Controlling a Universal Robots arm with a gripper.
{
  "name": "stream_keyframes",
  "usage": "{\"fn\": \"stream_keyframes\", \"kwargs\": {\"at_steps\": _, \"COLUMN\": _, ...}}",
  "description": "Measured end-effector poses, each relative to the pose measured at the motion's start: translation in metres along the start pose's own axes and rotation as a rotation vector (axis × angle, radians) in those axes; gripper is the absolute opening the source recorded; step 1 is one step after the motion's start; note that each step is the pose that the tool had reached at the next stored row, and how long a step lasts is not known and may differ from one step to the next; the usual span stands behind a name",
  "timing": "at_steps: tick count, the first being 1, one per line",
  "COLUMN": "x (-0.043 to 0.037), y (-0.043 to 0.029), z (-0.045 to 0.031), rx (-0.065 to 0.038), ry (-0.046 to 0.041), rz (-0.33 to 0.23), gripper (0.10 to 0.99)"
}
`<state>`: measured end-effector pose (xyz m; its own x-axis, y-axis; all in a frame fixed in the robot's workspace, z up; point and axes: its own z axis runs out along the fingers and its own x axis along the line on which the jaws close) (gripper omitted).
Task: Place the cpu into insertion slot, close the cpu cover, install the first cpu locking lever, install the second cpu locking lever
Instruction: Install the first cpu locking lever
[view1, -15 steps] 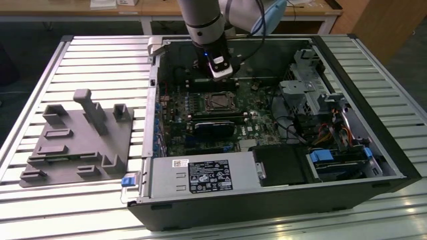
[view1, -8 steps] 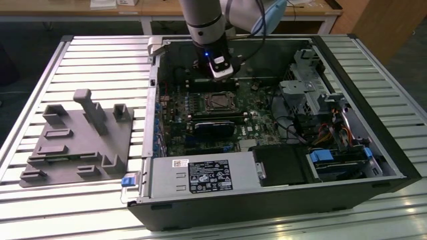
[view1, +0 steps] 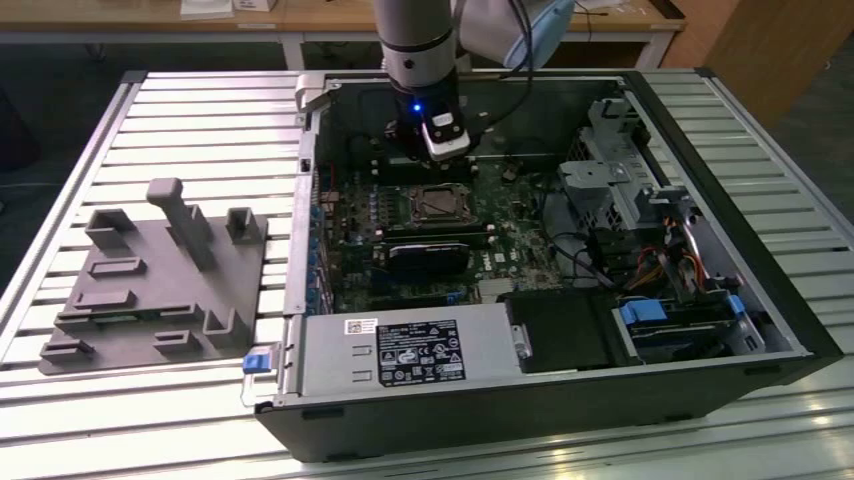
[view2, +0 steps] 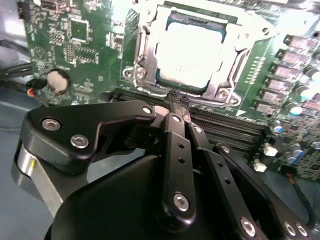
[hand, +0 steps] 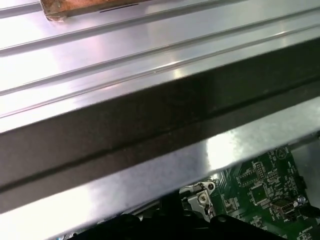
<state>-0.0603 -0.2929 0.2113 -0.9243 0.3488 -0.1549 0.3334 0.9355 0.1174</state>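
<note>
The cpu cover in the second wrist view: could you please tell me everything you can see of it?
The cpu cover is a thin, shiny silvery metal frame with a large central cut-out. It lies flat, closed down over the pale square cpu, which shows through the opening. It sits on the green circuit board, beside the dark memory slots. The tool has its tips close together near the frame's nearer edge; contact cannot be judged.

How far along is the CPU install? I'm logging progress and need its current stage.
Done: the cpu sits in the insertion slot, and the cpu cover lies closed around it as a metal frame. In hand: the gripper, fingers shut and empty, is poised at the socket's edge in the second wrist view. Left: I cannot tell whether either locking lever is latched yet.
</note>
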Motion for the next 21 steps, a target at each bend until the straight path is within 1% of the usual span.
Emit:
{"fn": "stream_keyframes", "kwargs": {"at_steps": 2, "x": -0.0011, "y": -0.0002, "z": 0.0003, "rx": 0.013, "ry": 0.0063, "rz": -0.001, "gripper": 0.106}}
{"fn": "stream_keyframes", "kwargs": {"at_steps": 4, "x": -0.0022, "y": -0.0007, "z": 0.0004, "rx": 0.023, "ry": 0.0116, "rz": -0.002, "gripper": 0.106}}
{"fn": "stream_keyframes", "kwargs": {"at_steps": 7, "x": -0.0038, "y": -0.0026, "z": 0.0004, "rx": 0.034, "ry": 0.0184, "rz": -0.003, "gripper": 0.106}}
{"fn": "stream_keyframes", "kwargs": {"at_steps": 16, "x": -0.0090, "y": -0.0129, "z": 0.0002, "rx": 0.056, "ry": 0.0339, "rz": -0.004, "gripper": 0.106}}
{"fn": "stream_keyframes", "kwargs": {"at_steps": 21, "x": -0.0117, "y": -0.0199, "z": -0.0001, "rx": 0.063, "ry": 0.0383, "rz": -0.004, "gripper": 0.106}}
